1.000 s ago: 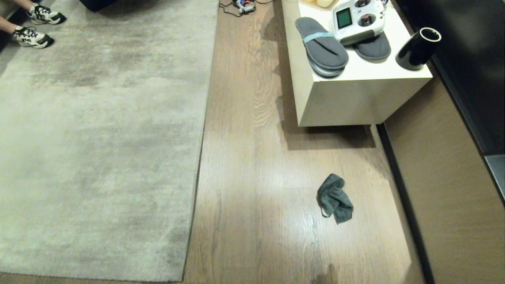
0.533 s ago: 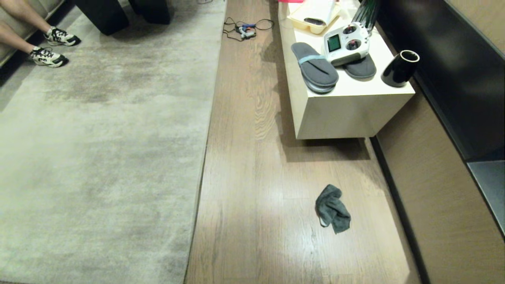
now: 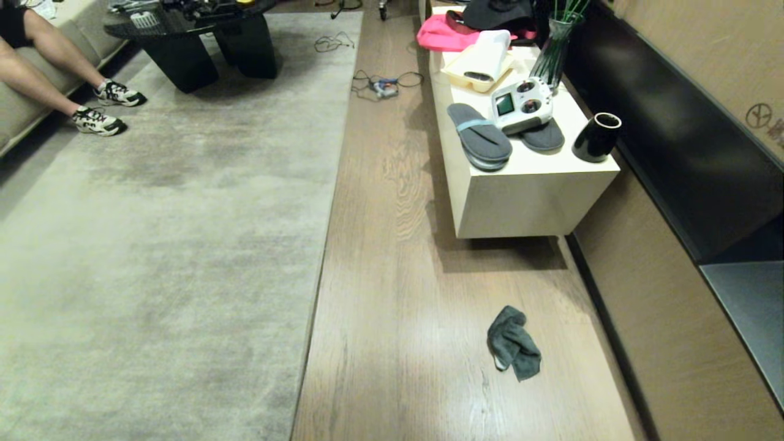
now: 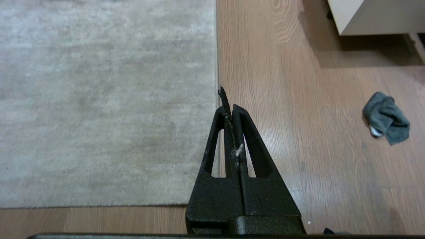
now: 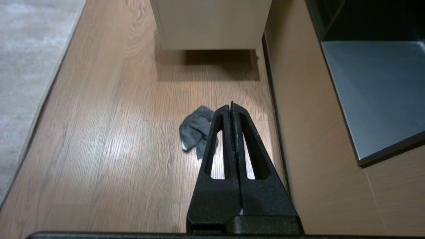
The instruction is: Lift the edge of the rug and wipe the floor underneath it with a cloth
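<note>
cloth (image 3: 513, 343): dark grey, crumpled | on floor (image 3: 398, 257)

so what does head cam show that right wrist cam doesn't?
Head only: a person's legs, black table, slippers, remote controller, black cup.
Right wrist only: the right claw, shut, above the floor.
Both: cloth lying loose on the floor, rug edge, white cabinet.

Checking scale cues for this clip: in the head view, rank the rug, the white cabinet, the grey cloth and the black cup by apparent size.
1. rug
2. white cabinet
3. and 4. cloth and black cup: they look alike, and the cup stands farther away, so no ranking.
</note>
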